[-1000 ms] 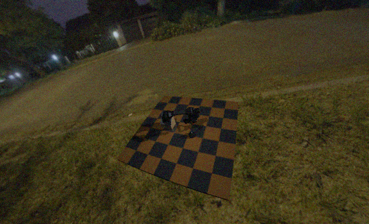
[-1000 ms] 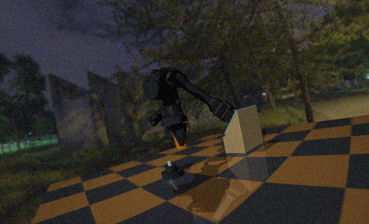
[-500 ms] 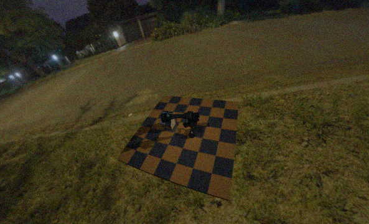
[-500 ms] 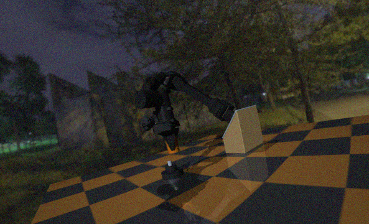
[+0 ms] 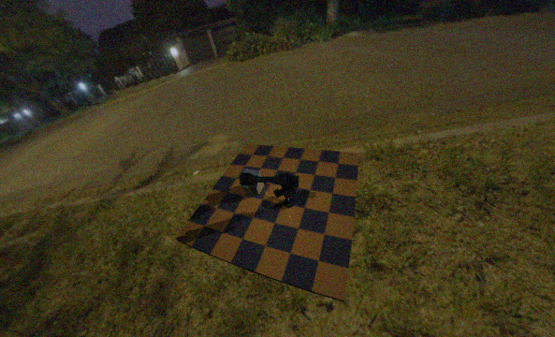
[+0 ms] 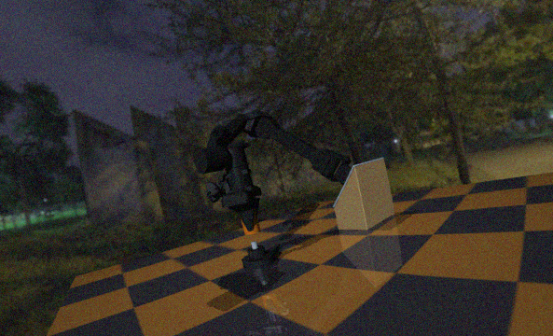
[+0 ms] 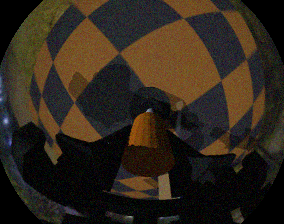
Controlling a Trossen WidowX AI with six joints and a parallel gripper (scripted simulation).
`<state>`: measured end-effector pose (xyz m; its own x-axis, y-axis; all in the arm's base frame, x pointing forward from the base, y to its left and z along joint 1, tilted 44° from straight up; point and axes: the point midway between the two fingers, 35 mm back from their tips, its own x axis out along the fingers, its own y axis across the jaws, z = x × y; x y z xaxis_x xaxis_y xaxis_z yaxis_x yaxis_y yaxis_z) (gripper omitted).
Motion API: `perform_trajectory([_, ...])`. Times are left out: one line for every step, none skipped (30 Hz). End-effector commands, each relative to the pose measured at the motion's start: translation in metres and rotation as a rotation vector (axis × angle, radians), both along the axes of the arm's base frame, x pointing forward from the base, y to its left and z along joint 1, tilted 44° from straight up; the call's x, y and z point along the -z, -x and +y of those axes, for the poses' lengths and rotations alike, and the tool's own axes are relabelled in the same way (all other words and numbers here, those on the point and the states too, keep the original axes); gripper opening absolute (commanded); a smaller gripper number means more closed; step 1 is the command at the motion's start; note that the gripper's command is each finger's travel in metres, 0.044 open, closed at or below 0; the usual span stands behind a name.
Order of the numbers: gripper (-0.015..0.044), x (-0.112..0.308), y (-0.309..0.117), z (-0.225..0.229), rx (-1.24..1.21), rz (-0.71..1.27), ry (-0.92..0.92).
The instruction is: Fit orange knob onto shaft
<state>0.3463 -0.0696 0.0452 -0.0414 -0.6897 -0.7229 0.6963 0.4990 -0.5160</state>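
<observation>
The orange knob (image 6: 251,229) (image 7: 150,131) is held between the fingers of my gripper (image 6: 251,221) (image 7: 148,130), which is shut on it. In the exterior view the knob hangs a little above the silver shaft (image 6: 254,245), with a visible gap. The shaft stands upright on the dark round pedestal (image 6: 255,262) (image 7: 149,96). In the wrist view the shaft's tip (image 7: 149,110) shows just beyond the knob's far edge. The knob's hole and the shaft's flat side cannot be made out. In the top view the arm (image 5: 286,180) is small and dark, and the knob cannot be told.
An orange and dark checkered mat (image 5: 304,241) (image 6: 476,252) (image 7: 173,52) lies under everything. A pale slanted-top block (image 6: 376,198) (image 5: 260,188) stands beside the arm's base end, to the right of the pedestal in the exterior view. Dark shadows fall around the pedestal.
</observation>
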Motion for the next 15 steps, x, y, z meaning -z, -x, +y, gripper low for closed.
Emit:
perform_trajectory([0.0,-0.0034,-0.0003,-0.0022,-0.019,0.007,0.005])
perform_trajectory([0.0,-0.0033,-0.0002,-0.0022,-0.028,0.016,0.004])
perform_trajectory([0.0,-0.0033,-0.0002,-0.0022,-0.039,0.027,0.004])
perform_trajectory([0.0,-0.0034,-0.0002,-0.0023,-0.052,0.039,0.003])
perform_trajectory([0.0,-0.0035,-0.0002,-0.0024,-0.069,0.055,0.002])
perform_trajectory([0.0,-0.0037,-0.0002,-0.0026,-0.087,0.072,0.001])
perform_trajectory([0.0,-0.0039,-0.0002,-0.0028,-0.105,0.089,0.0])
perform_trajectory([0.0,-0.0042,-0.0003,-0.0031,-0.126,0.11,-0.001])
perform_trajectory([0.0,-0.0046,-0.0004,-0.0035,-0.148,0.13,-0.002])
perform_trajectory([0.0,-0.0049,-0.0005,-0.0038,-0.168,0.15,-0.003])
perform_trajectory([0.0,-0.0053,-0.0007,-0.0042,-0.188,0.169,-0.004])
perform_trajectory([0.0,-0.0057,-0.0009,-0.0046,-0.207,0.188,-0.005])
perform_trajectory([0.0,-0.006,-0.0011,-0.005,-0.226,0.206,-0.006])
perform_trajectory([0.0,-0.0062,-0.0013,-0.0052,-0.245,0.223,-0.007])
perform_trajectory([0.0,-0.0064,-0.0015,-0.0053,-0.263,0.241,-0.008])
